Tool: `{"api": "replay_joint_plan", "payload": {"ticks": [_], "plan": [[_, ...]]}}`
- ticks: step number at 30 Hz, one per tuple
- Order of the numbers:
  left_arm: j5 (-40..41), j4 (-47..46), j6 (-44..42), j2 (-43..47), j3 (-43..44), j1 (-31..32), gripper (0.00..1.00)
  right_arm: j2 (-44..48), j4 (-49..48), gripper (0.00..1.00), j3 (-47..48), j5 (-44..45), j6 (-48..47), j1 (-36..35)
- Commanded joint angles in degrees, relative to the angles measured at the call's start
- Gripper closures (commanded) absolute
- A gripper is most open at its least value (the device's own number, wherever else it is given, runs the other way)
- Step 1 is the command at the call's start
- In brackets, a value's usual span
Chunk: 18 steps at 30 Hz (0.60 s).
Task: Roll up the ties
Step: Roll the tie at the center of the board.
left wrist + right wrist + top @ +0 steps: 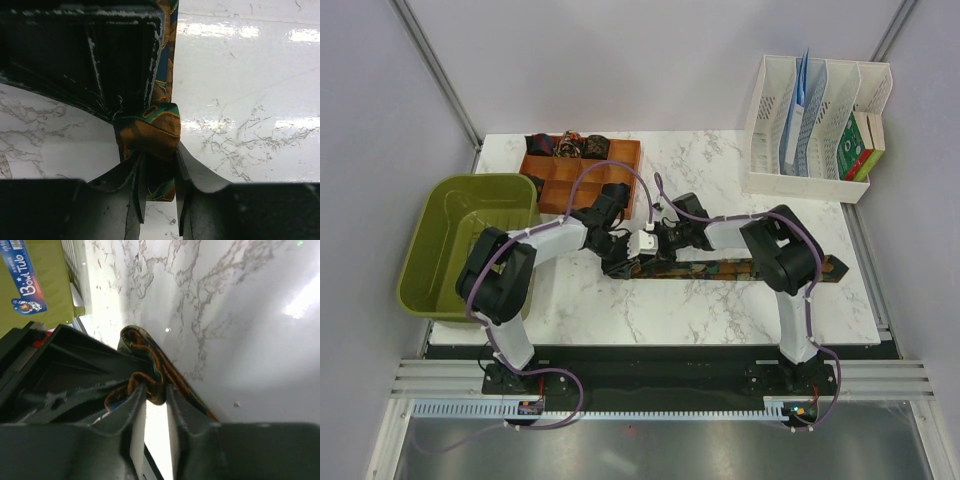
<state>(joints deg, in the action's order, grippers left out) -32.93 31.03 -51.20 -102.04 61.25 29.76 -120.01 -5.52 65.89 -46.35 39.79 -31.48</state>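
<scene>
tie [720, 268] on marble table [720, 312], left tool [159, 165] clamping its rolled end, right tool [155, 391] pinching it

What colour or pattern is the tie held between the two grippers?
Orange-brown with green and blue patterning; the tie shows best in the left wrist view.

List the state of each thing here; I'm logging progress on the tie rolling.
tie, mostly flat, left end curled into a starting roll.
left gripper, shut on the tie.
right gripper, shut on the tie.
wooden tray, rolled ties in back row.
green tub, nothing visible inside.
file rack, upright, holding papers.
</scene>
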Motion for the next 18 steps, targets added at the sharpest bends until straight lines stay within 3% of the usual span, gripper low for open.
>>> {"api": "replay_joint_plan", "payload": {"ticks": [1, 2, 7, 18], "plan": [[3.2, 0.7, 2.5, -2.7, 0.2, 0.3, 0.68, 6.1, 0.4, 0.66, -0.8, -2.6, 0.0, 2.1], [3.0, 0.8, 2.3, -2.9, 0.2, 0.3, 0.68, 6.9, 2.1, 0.61, -1.0, -2.9, -0.4, 2.5], [1.6, 2.4, 1.5, -3.6, 1.0, 0.3, 0.68, 10.9, 9.1, 0.56, -0.4, -3.3, -6.7, 4.3], [0.4, 4.2, -0.3, -4.0, 1.9, 0.3, 0.68, 12.6, 8.2, 0.46, -2.7, -2.6, -8.2, 4.7]]}}
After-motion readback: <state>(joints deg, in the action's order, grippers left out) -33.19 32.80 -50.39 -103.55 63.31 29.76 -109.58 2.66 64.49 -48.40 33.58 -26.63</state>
